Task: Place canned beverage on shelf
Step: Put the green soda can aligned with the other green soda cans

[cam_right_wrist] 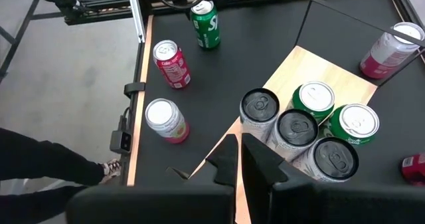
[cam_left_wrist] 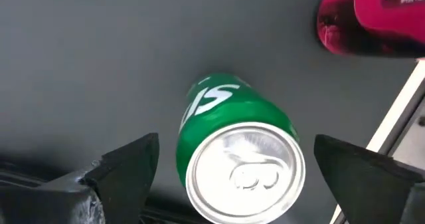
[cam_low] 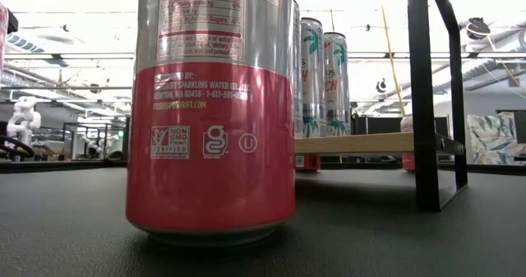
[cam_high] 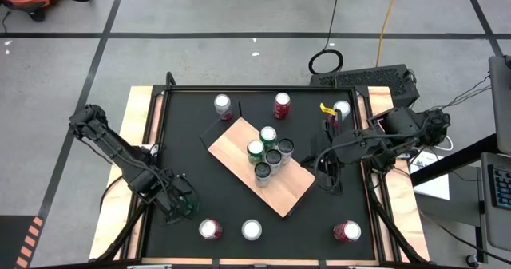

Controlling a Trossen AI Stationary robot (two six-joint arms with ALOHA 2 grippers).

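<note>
- Left gripper (cam_left_wrist: 232, 164), fingers spread wide, flanks an upright green aluminium can (cam_left_wrist: 236, 157), its long axis vertical.
- Right gripper (cam_right_wrist: 240, 159), fingers pressed together, hovers by the tan wood-grain shelf (cam_high: 239, 145).
- The left wrist view shows the can's side lettering.

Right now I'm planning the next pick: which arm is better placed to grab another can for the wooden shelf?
Left: its tool hangs open straddling the upright green aluminium can. The right tool is shut, above the light-tan wooden shelf.

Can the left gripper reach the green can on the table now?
Probably yes. The left gripper is open and right over the green can, one finger on each side. The red can stands apart, so nothing seems in the way.
</note>
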